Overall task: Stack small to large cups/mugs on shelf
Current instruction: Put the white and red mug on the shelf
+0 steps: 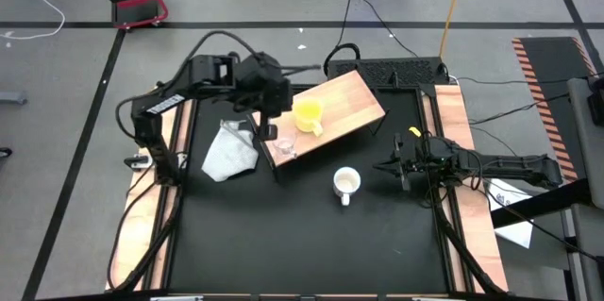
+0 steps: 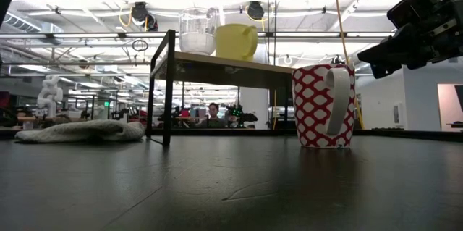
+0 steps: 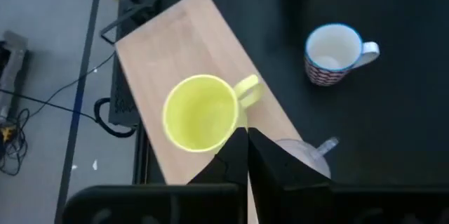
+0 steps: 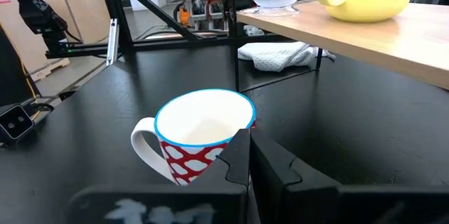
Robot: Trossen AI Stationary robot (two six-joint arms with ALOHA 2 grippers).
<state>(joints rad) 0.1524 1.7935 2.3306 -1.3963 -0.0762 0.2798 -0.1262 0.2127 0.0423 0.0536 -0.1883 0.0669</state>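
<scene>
The black table (image 1: 311, 244) lies bare at its near edge. Farther in, the white mug (image 1: 346, 184) with the red pattern stands upright on the tabletop, its handle toward the near side. Just beyond it the shelf (image 1: 354, 98) sits at an angle, its light wood top carrying the yellow mug (image 1: 308, 116) near the middle and the clear glass cup (image 1: 284, 144) at the near left corner, close beside the mug but apart from it. A white-grey cloth (image 1: 229, 151) lies crumpled on the table to the left of the shelf. Beyond the table, cables (image 1: 368, 13) trail across a grey floor, and the low view shows a bright hall with a person (image 2: 213, 114) seated far behind the shelf.

The right gripper (image 1: 399, 171) hovers low to the right of the white mug, fingers pressed together and holding nothing. The left gripper (image 1: 268, 124) hangs over the shelf's left end, to the left of the glass cup and the yellow mug, its fingers together and empty.
</scene>
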